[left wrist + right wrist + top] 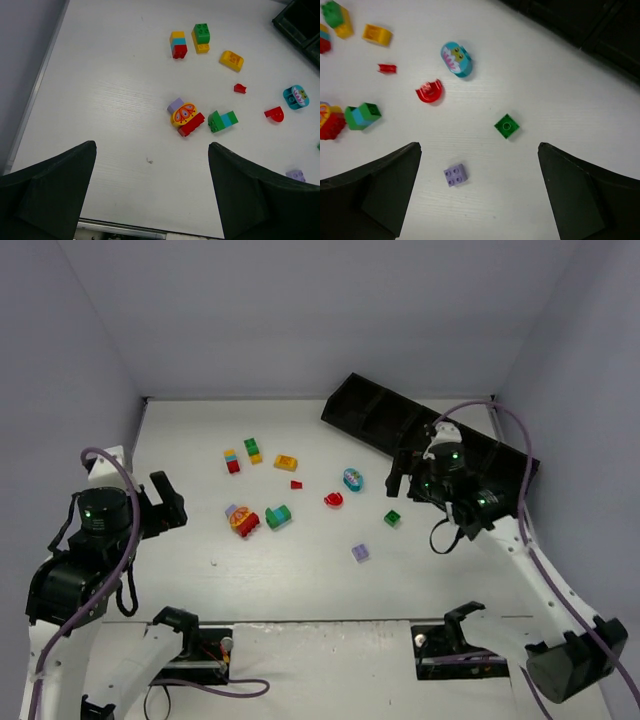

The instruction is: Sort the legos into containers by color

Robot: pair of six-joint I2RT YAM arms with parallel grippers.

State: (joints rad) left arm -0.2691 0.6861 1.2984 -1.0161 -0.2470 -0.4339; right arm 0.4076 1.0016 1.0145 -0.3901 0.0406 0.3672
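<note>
Black fingers of the right gripper (pixel 479 150) stand wide apart, empty, and the left gripper (pixel 152 145) likewise. Green brick (pixel 507 125) sits at one o'clock, lilac brick (pixel 455 175) at seven. I'd drop straight over the green, jaws square to its flat sides, since glossy hard plastic slips. Legos (pixel 278 515) lie scattered mid-table, with the black compartmented tray (pixel 350 400) at one o'clock.

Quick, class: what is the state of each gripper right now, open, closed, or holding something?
Left gripper: open, holding nothing.
Right gripper: open, holding nothing.
</note>
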